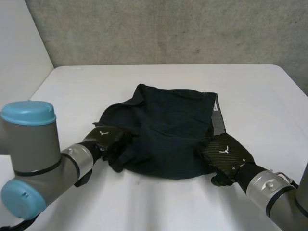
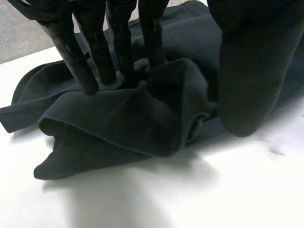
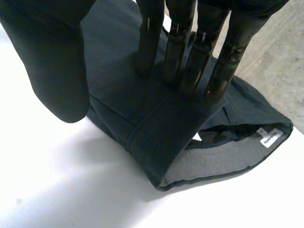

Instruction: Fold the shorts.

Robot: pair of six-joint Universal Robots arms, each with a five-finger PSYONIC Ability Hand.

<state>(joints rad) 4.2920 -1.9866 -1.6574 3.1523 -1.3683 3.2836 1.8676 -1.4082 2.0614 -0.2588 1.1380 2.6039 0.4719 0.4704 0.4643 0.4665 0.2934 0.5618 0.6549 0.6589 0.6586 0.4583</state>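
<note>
The dark navy shorts (image 1: 168, 130) lie loosely spread in the middle of the white table (image 1: 159, 207). My left hand (image 1: 108, 137) rests on their near left edge. Its straight fingers (image 2: 118, 42) press into the rumpled cloth (image 2: 118, 123), with the thumb (image 2: 247, 71) apart beside a raised fold. My right hand (image 1: 226, 154) sits on the near right corner by the waistband. Its straight fingers (image 3: 183, 47) press on the cloth (image 3: 156, 133), and the thumb (image 3: 57, 71) stands apart at the cloth's edge. Neither thumb pinches the cloth.
The waistband's grey inner side with a white label (image 3: 268, 137) opens beyond my right hand's fingertips. Bare white table surrounds the shorts on all sides. A grey wall (image 1: 168, 29) rises behind the table's far edge.
</note>
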